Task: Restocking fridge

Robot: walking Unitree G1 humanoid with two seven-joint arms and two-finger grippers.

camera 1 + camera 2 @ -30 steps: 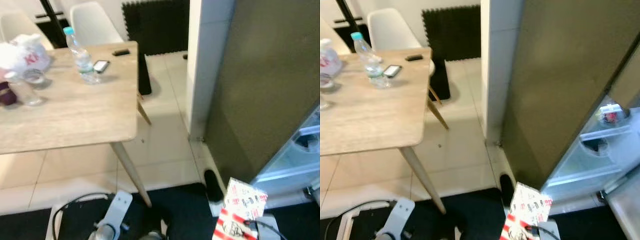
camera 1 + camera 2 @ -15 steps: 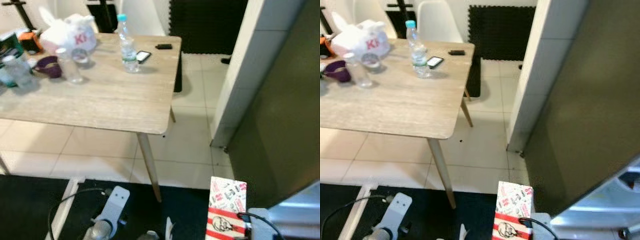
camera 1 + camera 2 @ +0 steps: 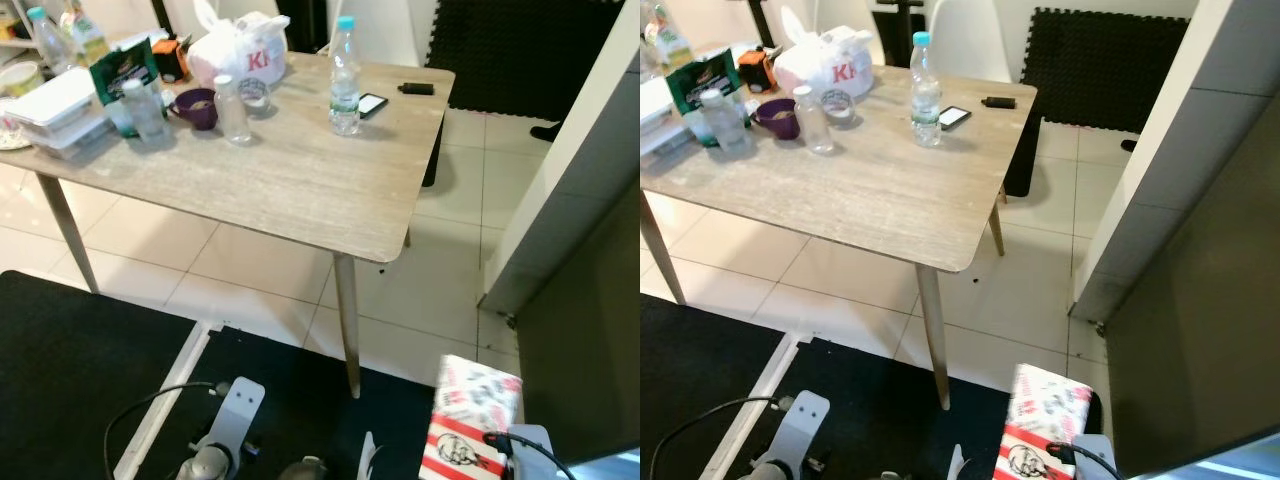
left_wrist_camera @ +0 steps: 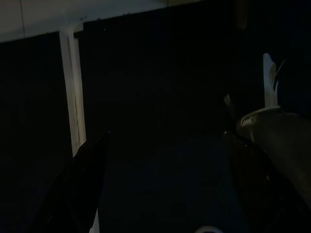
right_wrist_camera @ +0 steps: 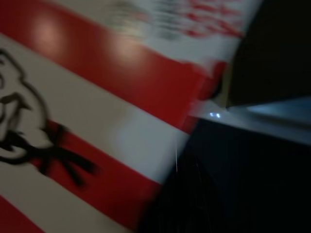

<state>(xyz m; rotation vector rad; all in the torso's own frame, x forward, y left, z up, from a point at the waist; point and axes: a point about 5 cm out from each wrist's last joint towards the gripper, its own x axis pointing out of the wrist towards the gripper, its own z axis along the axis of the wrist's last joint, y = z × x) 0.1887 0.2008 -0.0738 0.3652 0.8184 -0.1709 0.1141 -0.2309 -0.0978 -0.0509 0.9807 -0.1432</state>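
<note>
— Where was the carton?

— The red-and-white striped carton stood low at the robot's right side, over the black floor mat, held up at the right arm; its print was too small to read in the head views. The right wrist view, blurred, was close on the carton's red bands and a black line drawing, with no legible words.

— Was the right pincer clamped on it?

— I could not tell; the fingers were hidden behind the carton. The left pincer hung idle over the dark mat with its two black fingers spread apart.

— Any readable writing elsewhere?

— A white plastic bag near the tabletop's far edge carried red letters, seemingly "K" and part of another. The labels on the clear water bottle, which stood beside a phone toward the far right corner, were illegible.

— What differed from half a second earlier?

— The camera had swung left: more of the tabletop's left end showed, with a purple bowl, small bottles, a green packet and white containers. The dark fridge side took up less of the picture.
</note>
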